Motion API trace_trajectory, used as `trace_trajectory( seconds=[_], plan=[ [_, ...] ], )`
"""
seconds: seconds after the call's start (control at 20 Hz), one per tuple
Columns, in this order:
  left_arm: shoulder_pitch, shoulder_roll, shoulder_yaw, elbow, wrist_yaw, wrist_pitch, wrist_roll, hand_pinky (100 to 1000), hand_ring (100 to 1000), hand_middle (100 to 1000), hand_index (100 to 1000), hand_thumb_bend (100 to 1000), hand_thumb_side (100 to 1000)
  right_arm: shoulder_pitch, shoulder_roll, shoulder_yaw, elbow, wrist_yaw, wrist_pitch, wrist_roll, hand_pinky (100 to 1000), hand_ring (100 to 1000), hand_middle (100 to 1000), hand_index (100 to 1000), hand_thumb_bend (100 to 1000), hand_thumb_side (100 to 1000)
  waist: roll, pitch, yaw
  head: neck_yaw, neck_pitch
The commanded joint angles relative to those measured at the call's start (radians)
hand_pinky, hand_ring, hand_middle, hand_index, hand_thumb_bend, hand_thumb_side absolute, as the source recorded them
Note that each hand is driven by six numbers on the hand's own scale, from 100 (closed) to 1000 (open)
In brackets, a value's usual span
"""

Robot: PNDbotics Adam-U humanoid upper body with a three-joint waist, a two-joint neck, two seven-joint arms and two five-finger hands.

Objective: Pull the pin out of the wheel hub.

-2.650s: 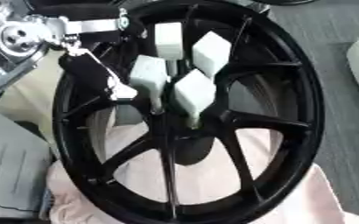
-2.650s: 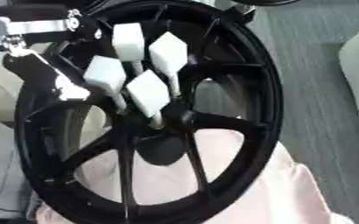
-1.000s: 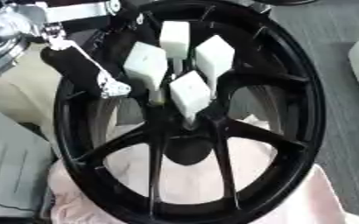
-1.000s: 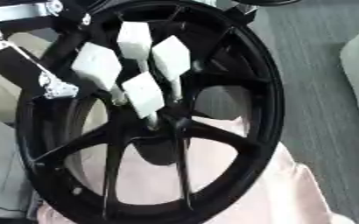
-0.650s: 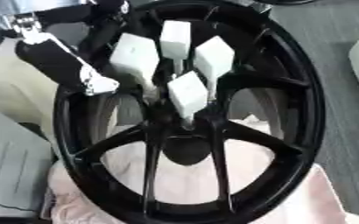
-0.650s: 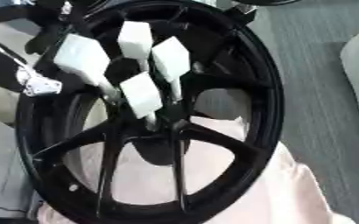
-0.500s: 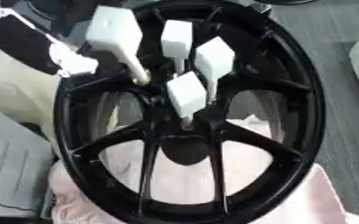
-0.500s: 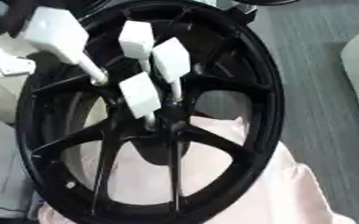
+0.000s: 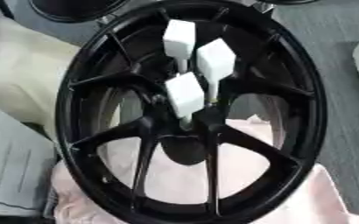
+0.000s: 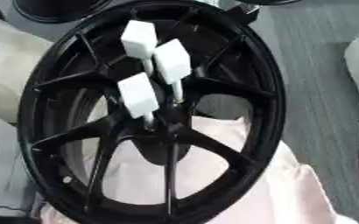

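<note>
**Three white-headed pins stood in the hub; no robot hand near them**

The black wheel (image 9: 190,113) filled nearly the whole of both views, its rim running close to the top edge and cut by the bottom edge. It lay tilted over a pale pink cloth (image 10: 290,192), which showed through the lower spoke gaps and spread out past the rim at the lower right. To the right of the rim lay a strip of grey floor (image 9: 343,87) — the widest free ground in the frame. To the left the room was tighter: a cream-coloured surface (image 9: 22,74) lay just beside the rim, and a grey sheet-like object (image 9: 10,175) sat below it at the lower left corner.

At the hub, three pins rose from the centre, each topped with a white block. The upper pin (image 9: 179,38) stood nearest the top of the rim, the right pin (image 9: 216,59) just beside it, and the lower pin (image 9: 185,94) nearest the dark centre bore (image 9: 184,148). Their thin shafts ran down among the spoke roots — all three seated, none free of the hub.

The left robot hand appeared in neither eye view and the right one only in part, at the right edge, so how their fingers stood could not be seen, and nothing touched the pins.
</note>
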Motion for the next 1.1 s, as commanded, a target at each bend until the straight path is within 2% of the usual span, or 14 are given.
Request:
trace_trajectory(
  seconds=[0.05,0.2,0.35,0.4,0.45,0.6,0.65,0.7,0.75,0.9,0.95,1.0,1.05,1.1],
  plan=[
    [0.051,0.051,0.115,0.140,0.078,-0.020,0.108,332,207,213,402,154,100,-0.006,-0.035,-0.012,-0.030,0.000,-0.002,-0.010,853,753,650,708,292,559,-0.007,-0.024,0.004,-0.024,-0.013],
    [0.095,0.041,0.166,0.257,0.087,-0.062,0.163,335,215,221,411,152,100,-0.002,-0.035,-0.016,-0.031,-0.001,-0.003,-0.014,853,753,650,708,292,559,-0.015,-0.025,0.009,-0.046,-0.024],
    [0.137,0.017,0.192,0.334,0.002,-0.102,0.214,368,259,263,455,190,100,0.001,-0.036,-0.019,-0.030,-0.002,-0.003,-0.019,853,754,650,708,290,560,-0.023,-0.025,0.013,-0.056,-0.031],
    [0.151,0.004,0.196,0.350,-0.031,-0.114,0.228,396,297,297,490,238,100,0.002,-0.036,-0.020,-0.030,-0.002,-0.004,-0.019,853,754,650,708,290,561,-0.025,-0.025,0.014,-0.055,-0.033],
    [0.165,-0.012,0.196,0.364,-0.056,-0.123,0.233,462,387,378,534,300,135,0.002,-0.035,-0.019,-0.030,-0.003,-0.004,-0.019,853,754,650,708,299,558,-0.028,-0.025,0.014,-0.054,-0.036],
    [0.201,-0.052,0.193,0.400,-0.125,-0.149,0.212,682,624,614,787,610,494,0.002,-0.032,-0.018,-0.029,-0.005,-0.005,-0.019,853,753,650,708,287,562,-0.035,-0.025,0.013,-0.051,-0.042],
    [0.210,-0.063,0.191,0.414,-0.147,-0.156,0.193,738,700,686,832,696,586,0.002,-0.031,-0.018,-0.029,-0.005,-0.005,-0.019,853,753,650,708,287,562,-0.037,-0.025,0.013,-0.049,-0.044],
    [0.216,-0.072,0.191,0.429,-0.164,-0.164,0.172,745,710,695,836,708,599,0.003,-0.031,-0.018,-0.029,-0.005,-0.005,-0.019,853,753,650,708,287,562,-0.038,-0.025,0.013,-0.048,-0.045],
    [0.221,-0.080,0.192,0.445,-0.176,-0.171,0.154,773,745,727,855,784,682,0.003,-0.031,-0.017,-0.029,-0.005,-0.005,-0.019,853,753,650,708,285,564,-0.040,-0.024,0.013,-0.047,-0.046],
    [0.231,-0.098,0.197,0.477,-0.194,-0.186,0.126,741,724,717,853,733,790,0.005,-0.031,-0.017,-0.028,-0.006,-0.005,-0.019,853,753,650,708,284,565,-0.043,-0.024,0.013,-0.046,-0.050],
    [0.232,-0.103,0.200,0.483,-0.189,-0.186,0.124,711,698,689,823,622,833,0.005,-0.031,-0.017,-0.028,-0.006,-0.005,-0.019,853,754,650,708,284,565,-0.044,-0.024,0.013,-0.046,-0.050],
    [0.230,-0.108,0.204,0.485,-0.175,-0.187,0.127,699,686,675,806,560,836,0.006,-0.031,-0.017,-0.029,-0.006,-0.005,-0.019,853,754,650,709,284,565,-0.045,-0.024,0.013,-0.045,-0.049],
    [0.225,-0.115,0.211,0.480,-0.153,-0.194,0.140,663,643,625,772,463,790,0.006,-0.031,-0.017,-0.030,-0.006,-0.006,-0.018,853,754,650,708,284,563,-0.045,-0.024,0.013,-0.044,-0.049],
    [0.221,-0.124,0.217,0.469,-0.123,-0.209,0.162,660,638,621,769,458,780,0.006,-0.031,-0.017,-0.031,-0.005,-0.006,-0.018,853,754,650,709,284,563,-0.046,-0.024,0.014,-0.045,-0.049]
  ],
)
